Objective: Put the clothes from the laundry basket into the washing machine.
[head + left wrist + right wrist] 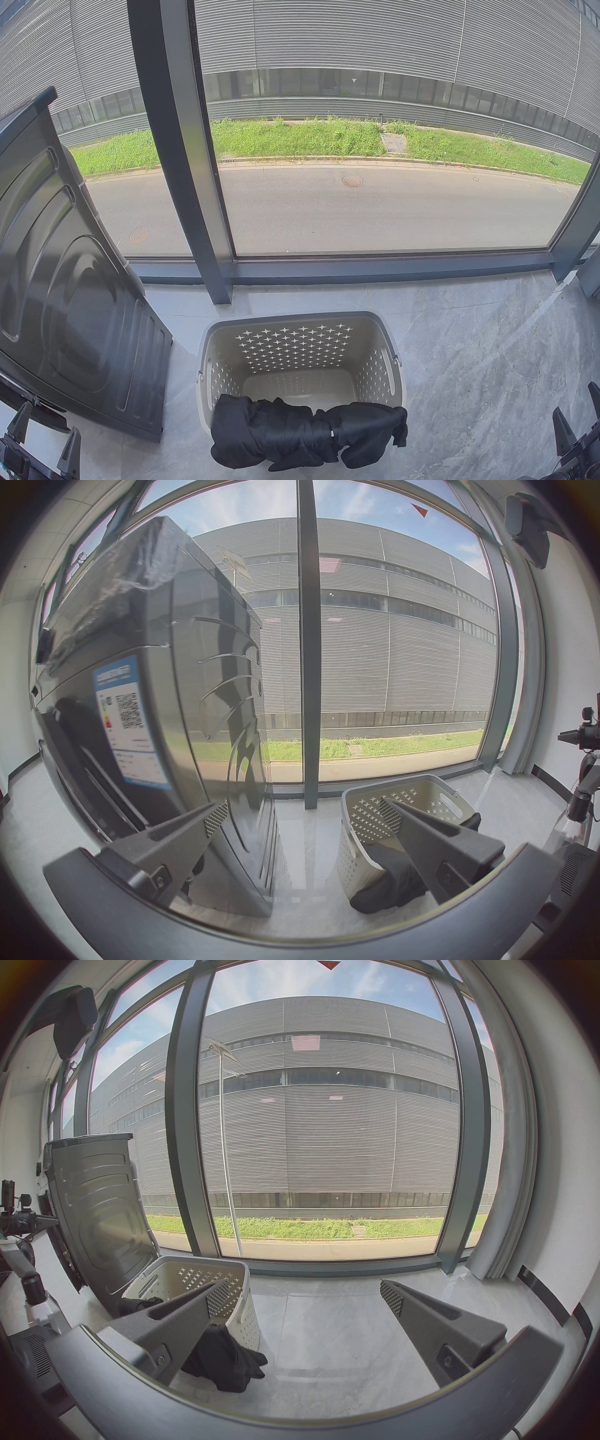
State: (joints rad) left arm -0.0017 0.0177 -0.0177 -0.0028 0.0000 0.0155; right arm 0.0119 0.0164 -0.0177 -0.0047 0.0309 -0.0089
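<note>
A pale grey laundry basket [300, 337] stands on the floor before the window, with a black garment [306, 432] draped over its near rim. The dark washing machine [69, 300] stands to the basket's left, its side panel facing me. My left gripper [44, 447] is low at the left, open and empty, near the machine's bottom corner. My right gripper [578, 419] sits low at the right, apart from the basket. The left wrist view has the left gripper [300, 820] open, with the machine [156, 717] and basket [400, 805] ahead. The right gripper [306, 1300] is open; basket [187, 1279] and garment [222, 1357] lie beyond one finger.
A tall window with a dark pillar [187, 156] runs along the far side. Bare marble floor [487, 356] spreads to the right of the basket. A wall corner [590, 275] stands at the far right.
</note>
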